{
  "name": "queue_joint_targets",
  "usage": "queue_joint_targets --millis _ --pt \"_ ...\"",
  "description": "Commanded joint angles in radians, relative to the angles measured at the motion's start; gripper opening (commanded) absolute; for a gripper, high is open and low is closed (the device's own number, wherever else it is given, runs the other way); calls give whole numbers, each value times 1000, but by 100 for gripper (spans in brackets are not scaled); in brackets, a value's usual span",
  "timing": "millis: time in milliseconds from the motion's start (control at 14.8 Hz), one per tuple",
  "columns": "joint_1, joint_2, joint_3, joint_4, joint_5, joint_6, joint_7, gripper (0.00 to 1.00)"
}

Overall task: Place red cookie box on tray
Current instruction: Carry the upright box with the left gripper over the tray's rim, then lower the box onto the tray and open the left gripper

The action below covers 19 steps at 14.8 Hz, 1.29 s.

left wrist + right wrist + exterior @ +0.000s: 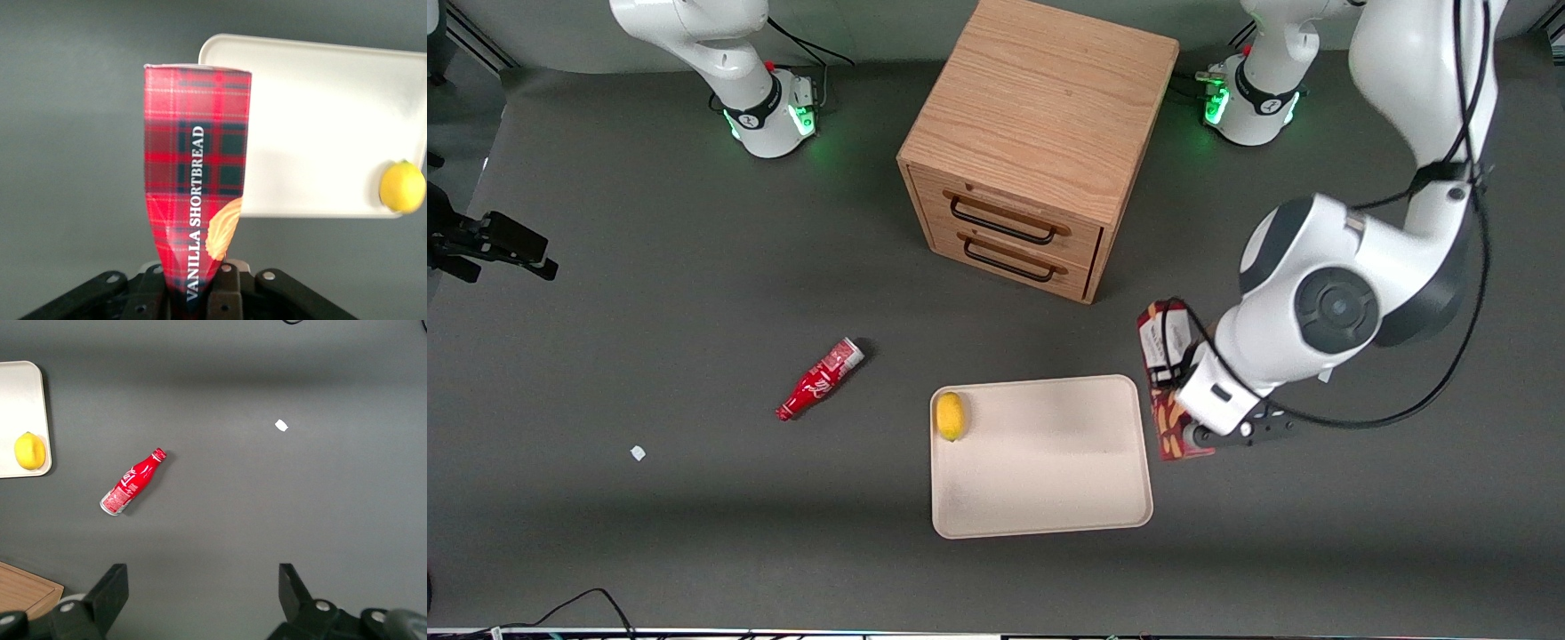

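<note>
Red cookie box [195, 173], pinched in the closed gripper [193, 293], hangs at right-centre of the front view beside the tray [1040, 498]; best carry it over the bare beige, away from the lemon [951, 415], lowering flat.

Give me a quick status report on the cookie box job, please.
End effector shut on red cookie box, beside the tray, toward the working arm's end. Box not yet on tray. Lemon sits in one tray corner; rest open.
</note>
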Motion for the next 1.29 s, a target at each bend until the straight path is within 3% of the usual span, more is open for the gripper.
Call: queue_joint_targets --millis 0,609,1083,1150,1218 --pt "-13 69 -8 12 79 100 -50 0" --pt "-45 226 -6 0 307 312 -192 0" --pt "-59 247 -6 -11 326 336 -215 0" --pt "-60 249 -6 -15 335 336 -215 21" --pt "-60 247 -6 -20 341 336 -217 56"
